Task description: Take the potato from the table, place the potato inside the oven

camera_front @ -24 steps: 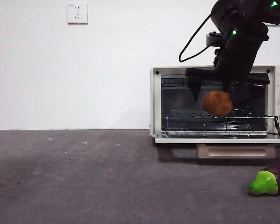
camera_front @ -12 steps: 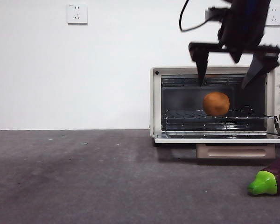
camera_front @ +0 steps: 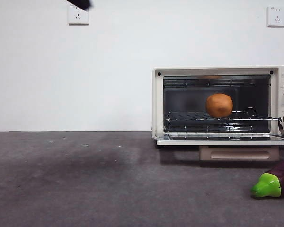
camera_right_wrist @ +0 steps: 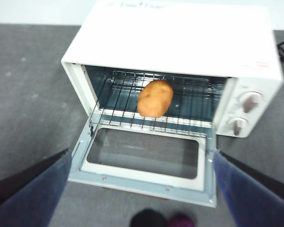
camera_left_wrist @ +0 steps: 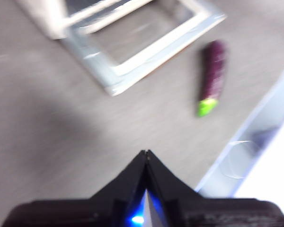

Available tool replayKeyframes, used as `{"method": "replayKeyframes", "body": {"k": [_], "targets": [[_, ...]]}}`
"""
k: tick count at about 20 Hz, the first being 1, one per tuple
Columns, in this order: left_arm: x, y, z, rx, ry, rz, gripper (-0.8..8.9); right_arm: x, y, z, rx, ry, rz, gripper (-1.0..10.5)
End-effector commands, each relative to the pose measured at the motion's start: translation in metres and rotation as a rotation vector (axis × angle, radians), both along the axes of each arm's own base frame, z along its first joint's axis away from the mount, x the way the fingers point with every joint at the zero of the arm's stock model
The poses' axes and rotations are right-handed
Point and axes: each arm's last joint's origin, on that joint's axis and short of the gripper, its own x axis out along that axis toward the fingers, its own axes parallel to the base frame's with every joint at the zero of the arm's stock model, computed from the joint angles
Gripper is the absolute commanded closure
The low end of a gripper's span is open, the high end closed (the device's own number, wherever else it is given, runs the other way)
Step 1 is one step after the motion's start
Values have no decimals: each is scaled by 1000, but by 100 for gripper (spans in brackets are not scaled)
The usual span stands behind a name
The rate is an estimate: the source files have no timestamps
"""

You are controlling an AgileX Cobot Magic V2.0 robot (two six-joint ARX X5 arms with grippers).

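- The potato [camera_front: 219, 105] lies on the wire rack [camera_front: 213, 118] inside the oven [camera_front: 157, 101], at the right of the frame in the front view; nothing touches it.
- The oven door [camera_right_wrist: 142, 163] is folded down flat, open toward the camera.
- The right gripper [camera_right_wrist: 142, 189] hangs above and in front of the oven, its jaws wide apart at both lower corners of the right wrist view, holding nothing.
- The left gripper [camera_left_wrist: 146, 158] is high over the surface [camera_front: 85, 179], its jaws pressed together to a point, empty.
- An eggplant [camera_front: 274, 181] lies on the surface at the lower right of the front view, near the door.
- A black tip [camera_front: 80, 4] shows at the top edge, upper left.
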Motion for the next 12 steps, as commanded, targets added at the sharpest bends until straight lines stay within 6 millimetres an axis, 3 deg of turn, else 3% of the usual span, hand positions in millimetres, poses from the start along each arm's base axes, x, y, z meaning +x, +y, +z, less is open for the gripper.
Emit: {"method": "replayKeyframes", "body": {"k": [1, 3, 6, 7, 12], "targets": [[18, -6, -10, -97, 104, -19, 820, -26, -13, 2, 6, -7, -15, 448], [36, -12, -20, -193, 218, -50, 820, -48, -25, 0, 25, 14, -58, 516], [65, -16, -43, -254, 339, -53, 820, -77, -39, -3, 63, 16, -78, 810], [77, -18, -55, -252, 380, -33, 820, -88, -44, -3, 88, -2, -80, 852], [111, -19, -101, -273, 581, 45, 821, -116, -58, -2, 176, -78, -89, 856]]}}
